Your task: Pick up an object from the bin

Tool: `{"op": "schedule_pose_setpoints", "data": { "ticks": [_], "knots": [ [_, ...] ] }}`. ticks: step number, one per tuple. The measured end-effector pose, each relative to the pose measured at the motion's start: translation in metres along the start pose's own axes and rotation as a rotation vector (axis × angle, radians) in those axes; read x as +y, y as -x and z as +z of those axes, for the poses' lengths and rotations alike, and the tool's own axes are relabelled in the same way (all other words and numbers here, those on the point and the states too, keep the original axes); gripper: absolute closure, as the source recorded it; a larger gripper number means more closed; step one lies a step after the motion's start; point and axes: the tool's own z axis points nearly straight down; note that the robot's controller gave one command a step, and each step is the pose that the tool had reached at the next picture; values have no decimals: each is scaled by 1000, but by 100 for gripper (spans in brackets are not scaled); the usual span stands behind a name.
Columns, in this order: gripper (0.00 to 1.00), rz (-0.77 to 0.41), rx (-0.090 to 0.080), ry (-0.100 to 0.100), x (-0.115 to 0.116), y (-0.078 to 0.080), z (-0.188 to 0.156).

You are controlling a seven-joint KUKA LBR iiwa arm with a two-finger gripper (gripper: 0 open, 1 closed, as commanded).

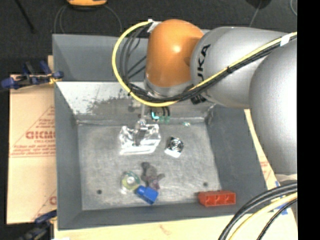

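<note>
A shiny, see-through crumpled packet (128, 139) with silvery glints lies on the floor of the grey bin (67, 144), in the rear half near the back wall and right under the gripper (143, 135). It looks wrinkled and flattish, with bright white highlights along its folds. Its long axis runs roughly across the view from left to right, the right end sitting slightly nearer the back. No end can be told apart as a head or a tail. The gripper stands on or just above the packet's middle, and it cannot be told whether the jaws are released or clenched, nor whether the packet is between them. Just to the right of the jaws, apart from the packet, lies a small shiny silver-and-black piece (174, 146). In front of the jaws, towards the near wall, a small cluster sits close together: a dark greyish-purple figure (150, 173), a pale green round thing (130, 181) to its left, and a blue block (147, 194) at the front. Well off to the front right of the jaws, near the bin's corner, lies a red brick (216, 198). Above the gripper rises the orange cover (170, 49) of the wrist, with the grey arm (235, 69) leading away to the right
</note>
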Motion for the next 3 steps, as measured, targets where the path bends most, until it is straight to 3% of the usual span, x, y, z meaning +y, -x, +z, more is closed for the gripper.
{"op": "schedule_pose_setpoints", "data": {
  "ticks": [1,2,3],
  "knots": [
    [0,-193,-11,-3,-49,-16,53],
    [0,-285,-12,-3,-57,21,110],
    [100,-282,-21,0,-56,23,105]
  ]
}}
